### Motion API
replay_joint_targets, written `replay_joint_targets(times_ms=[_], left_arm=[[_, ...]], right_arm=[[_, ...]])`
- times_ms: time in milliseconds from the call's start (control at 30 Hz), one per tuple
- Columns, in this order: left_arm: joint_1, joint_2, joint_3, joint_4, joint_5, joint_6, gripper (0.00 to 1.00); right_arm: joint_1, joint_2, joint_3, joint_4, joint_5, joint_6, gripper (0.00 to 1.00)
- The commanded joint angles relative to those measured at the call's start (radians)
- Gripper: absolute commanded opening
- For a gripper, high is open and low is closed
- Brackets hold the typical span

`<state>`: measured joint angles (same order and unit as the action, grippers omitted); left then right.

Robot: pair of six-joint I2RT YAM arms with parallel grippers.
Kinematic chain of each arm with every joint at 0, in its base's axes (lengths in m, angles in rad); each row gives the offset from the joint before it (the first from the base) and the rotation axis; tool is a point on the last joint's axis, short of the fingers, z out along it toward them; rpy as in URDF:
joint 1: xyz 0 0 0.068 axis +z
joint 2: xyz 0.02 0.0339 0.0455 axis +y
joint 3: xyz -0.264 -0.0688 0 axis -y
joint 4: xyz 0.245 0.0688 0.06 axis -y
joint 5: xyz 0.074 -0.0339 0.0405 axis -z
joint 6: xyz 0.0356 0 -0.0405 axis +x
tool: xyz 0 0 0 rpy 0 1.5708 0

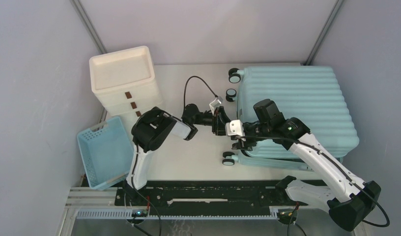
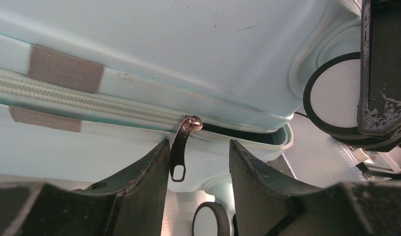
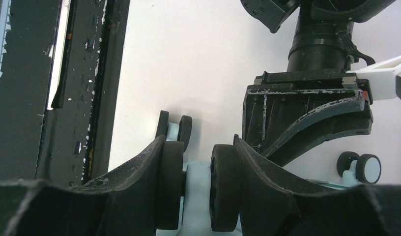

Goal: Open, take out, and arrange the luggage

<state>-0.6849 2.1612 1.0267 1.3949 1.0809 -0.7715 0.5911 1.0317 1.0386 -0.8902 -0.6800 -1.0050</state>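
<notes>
The light-blue ribbed luggage [image 1: 297, 103] lies flat on the right of the table. My left gripper [image 1: 220, 120] is at its left side, at the zip. In the left wrist view it [image 2: 198, 147] is open, and the dark zipper pull [image 2: 179, 152] hangs loose between its fingers, close against the left finger [image 2: 149, 172]. Right of the slider [image 2: 192, 123] the zip gapes. My right gripper [image 1: 236, 142] is at the near-left corner. In the right wrist view it [image 3: 198, 140] is shut on a twin black wheel [image 3: 223, 187], with one finger against each outer face.
A white drawer unit [image 1: 125, 78] stands at the back left, with a blue lattice basket [image 1: 104, 152] in front of it. A black cable [image 1: 193, 81] arches over the left wrist. Other suitcase wheels [image 1: 234, 75] stick out at the back. A black rail [image 1: 203, 191] runs along the near edge.
</notes>
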Motion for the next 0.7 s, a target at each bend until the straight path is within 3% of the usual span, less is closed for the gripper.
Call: replay_joint_targets(times_ms=[0, 100, 300, 467, 667], left_arm=[[-0.012, 0.016, 0.059, 0.056, 0.064, -0.054, 0.5], [-0.022, 0.021, 0.062, 0.055, 0.063, -0.058, 0.48], [-0.029, 0.037, 0.08, 0.056, 0.031, -0.058, 0.32], [-0.029, 0.036, 0.091, 0.056, 0.02, -0.055, 0.02], [-0.023, -0.008, 0.032, 0.055, -0.057, 0.013, 0.0]], right_arm=[[-0.016, -0.003, 0.017, 0.062, -0.026, -0.063, 0.0], [-0.016, -0.002, 0.016, 0.063, -0.026, -0.065, 0.0], [-0.011, -0.001, 0.016, 0.068, -0.024, -0.067, 0.0], [-0.008, -0.003, 0.016, 0.066, -0.021, -0.071, 0.0], [-0.007, -0.005, 0.017, 0.062, -0.017, -0.077, 0.0]])
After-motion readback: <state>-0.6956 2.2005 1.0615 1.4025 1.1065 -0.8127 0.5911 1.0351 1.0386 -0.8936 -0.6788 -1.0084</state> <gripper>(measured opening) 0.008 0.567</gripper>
